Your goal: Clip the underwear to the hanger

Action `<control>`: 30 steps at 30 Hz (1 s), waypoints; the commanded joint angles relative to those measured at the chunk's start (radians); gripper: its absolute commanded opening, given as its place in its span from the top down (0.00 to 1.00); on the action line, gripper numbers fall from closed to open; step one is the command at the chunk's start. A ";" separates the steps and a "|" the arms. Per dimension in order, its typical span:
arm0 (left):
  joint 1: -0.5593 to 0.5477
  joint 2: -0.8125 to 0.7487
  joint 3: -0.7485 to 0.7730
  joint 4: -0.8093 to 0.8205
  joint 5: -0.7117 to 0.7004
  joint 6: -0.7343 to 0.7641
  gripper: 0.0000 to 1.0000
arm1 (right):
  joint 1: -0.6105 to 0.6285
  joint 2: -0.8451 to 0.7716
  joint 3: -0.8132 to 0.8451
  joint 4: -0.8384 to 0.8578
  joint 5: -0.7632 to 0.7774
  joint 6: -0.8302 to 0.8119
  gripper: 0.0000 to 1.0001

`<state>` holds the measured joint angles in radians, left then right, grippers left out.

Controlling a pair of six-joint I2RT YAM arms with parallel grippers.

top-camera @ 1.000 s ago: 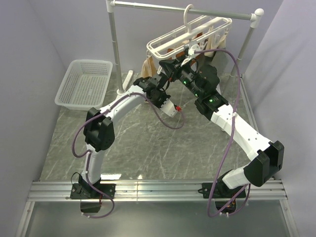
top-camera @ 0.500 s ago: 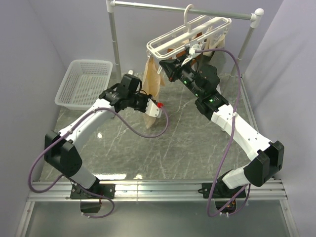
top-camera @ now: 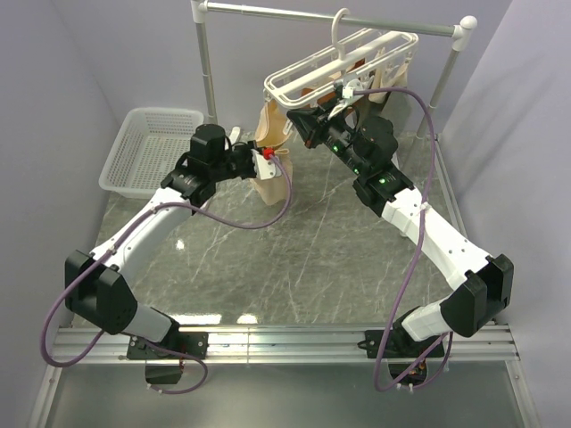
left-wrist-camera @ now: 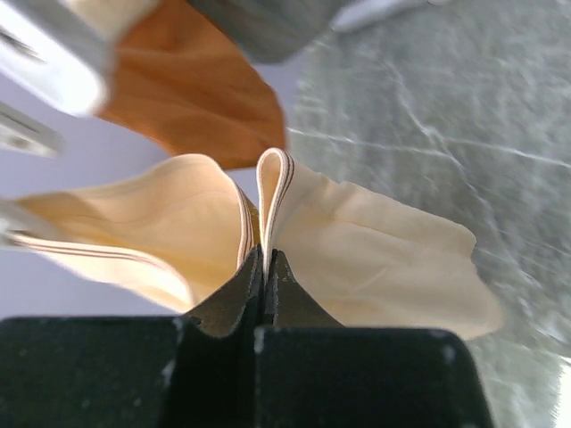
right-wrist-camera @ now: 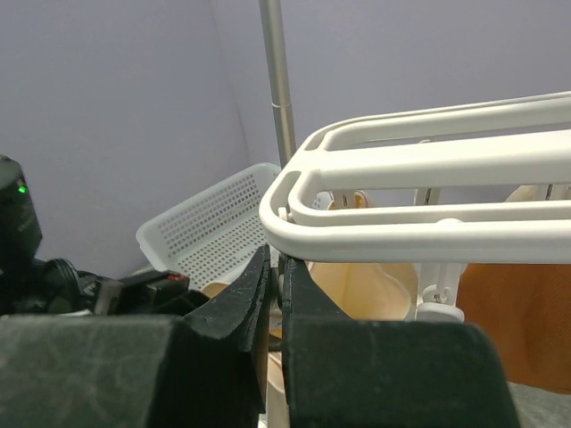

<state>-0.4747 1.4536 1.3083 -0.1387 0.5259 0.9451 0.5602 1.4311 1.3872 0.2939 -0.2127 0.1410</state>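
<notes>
The white hanger [top-camera: 294, 76] hangs by its hook from a rail. The beige underwear [top-camera: 270, 185] hangs below its left corner. My left gripper [top-camera: 268, 160] is shut on a fold of the underwear's edge, seen close in the left wrist view [left-wrist-camera: 266, 259], with the fabric [left-wrist-camera: 375, 259] spreading to both sides. My right gripper [top-camera: 308, 125] sits right under the hanger's left corner. In the right wrist view its jaws [right-wrist-camera: 278, 259] are pressed together on a clip just below the frame [right-wrist-camera: 401, 227]. The underwear [right-wrist-camera: 357, 276] hangs behind them.
A white mesh basket [top-camera: 152, 152] stands at the back left, also in the right wrist view [right-wrist-camera: 210, 232]. A rust-orange garment [left-wrist-camera: 192, 98] hangs on the hanger behind the underwear. The rail's posts [top-camera: 207, 80] stand left and right. Purple walls close in.
My left arm swung out to the left, then lifted the held underwear edge up toward the hanger's left corner. My right gripper stayed at that corner.
</notes>
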 commanded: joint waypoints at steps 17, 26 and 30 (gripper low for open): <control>0.004 -0.016 0.118 0.129 -0.021 0.026 1.00 | -0.006 0.005 0.033 -0.015 -0.027 -0.020 1.00; 0.002 -0.016 0.124 0.133 0.006 0.021 1.00 | -0.006 0.022 0.036 -0.007 -0.005 -0.027 1.00; 0.002 -0.013 0.135 0.133 0.019 0.009 0.99 | -0.006 0.025 0.030 -0.001 0.015 -0.038 1.00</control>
<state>-0.4747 1.4384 1.3918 -0.0559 0.5049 0.9764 0.5571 1.4433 1.3880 0.2916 -0.2199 0.1242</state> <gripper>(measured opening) 0.020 0.064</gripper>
